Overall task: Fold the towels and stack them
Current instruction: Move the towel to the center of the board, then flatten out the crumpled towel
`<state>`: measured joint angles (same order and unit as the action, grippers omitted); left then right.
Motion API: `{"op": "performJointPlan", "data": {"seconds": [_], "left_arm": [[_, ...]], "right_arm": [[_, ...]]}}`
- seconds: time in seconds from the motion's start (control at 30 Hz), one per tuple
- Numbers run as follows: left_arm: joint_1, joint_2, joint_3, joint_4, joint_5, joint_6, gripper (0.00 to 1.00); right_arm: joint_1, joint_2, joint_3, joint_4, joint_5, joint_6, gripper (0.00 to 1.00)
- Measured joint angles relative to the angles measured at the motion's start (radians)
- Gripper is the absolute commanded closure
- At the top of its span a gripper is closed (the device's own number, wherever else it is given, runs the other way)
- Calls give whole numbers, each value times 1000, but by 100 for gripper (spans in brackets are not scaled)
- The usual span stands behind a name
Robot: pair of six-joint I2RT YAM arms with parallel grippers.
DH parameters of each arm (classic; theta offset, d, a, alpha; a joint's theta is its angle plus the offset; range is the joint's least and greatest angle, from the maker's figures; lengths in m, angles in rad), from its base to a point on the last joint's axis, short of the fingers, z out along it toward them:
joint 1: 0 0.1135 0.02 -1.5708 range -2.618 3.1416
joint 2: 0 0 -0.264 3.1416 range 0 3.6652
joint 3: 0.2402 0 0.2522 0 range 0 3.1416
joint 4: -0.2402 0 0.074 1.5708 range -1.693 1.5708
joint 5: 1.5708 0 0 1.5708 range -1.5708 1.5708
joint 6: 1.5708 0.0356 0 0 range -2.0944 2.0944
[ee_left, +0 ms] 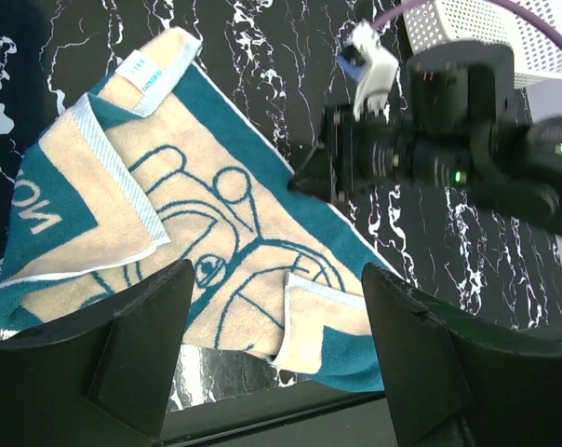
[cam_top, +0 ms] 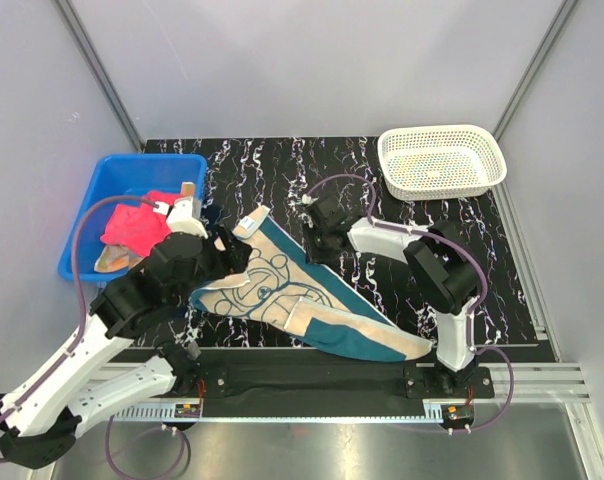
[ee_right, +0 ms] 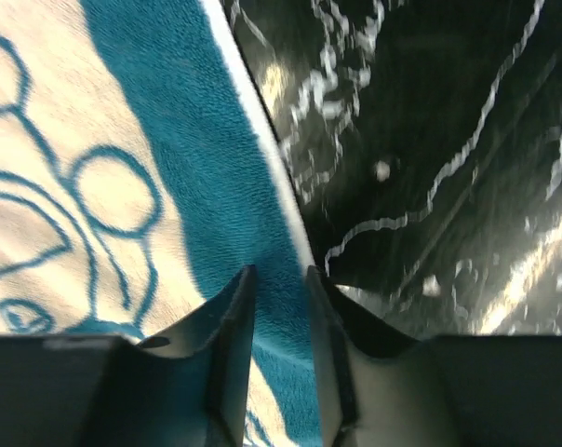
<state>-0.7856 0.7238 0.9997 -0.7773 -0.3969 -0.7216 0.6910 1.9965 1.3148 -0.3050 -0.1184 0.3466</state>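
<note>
The teal towel (cam_top: 282, 292) with a beige cartoon face lies crumpled and partly folded on the black marble table (cam_top: 462, 270). My left gripper (cam_top: 234, 252) hovers open over its left part. In the left wrist view the jaws (ee_left: 276, 279) are wide apart above the towel's (ee_left: 197, 214) near edge with a turned-over corner. My right gripper (cam_top: 315, 248) is down on the towel's right edge. In the right wrist view its narrow jaws (ee_right: 281, 272) are closing on the teal border (ee_right: 197, 186). The pink-red towel (cam_top: 132, 228) and the orange-peach towel (cam_top: 112, 260) lie in the blue bin (cam_top: 97, 200).
A white plastic basket (cam_top: 392, 160) stands at the back right of the table. The blue bin sits off the table's left edge. The right arm (ee_left: 448, 140) shows in the left wrist view, close over the towel's far edge. Grey walls enclose the cell.
</note>
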Motion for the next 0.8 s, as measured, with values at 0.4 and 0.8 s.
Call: {"op": "performJointPlan", "data": {"seconds": [0.4, 0.8], "left_arm": [[0, 159, 9, 1, 20, 66, 27], [-11, 597, 14, 2, 28, 187, 41]], "right_arm": [[70, -264, -238, -278, 399, 175, 100], [34, -585, -295, -414, 419, 223, 72]]}}
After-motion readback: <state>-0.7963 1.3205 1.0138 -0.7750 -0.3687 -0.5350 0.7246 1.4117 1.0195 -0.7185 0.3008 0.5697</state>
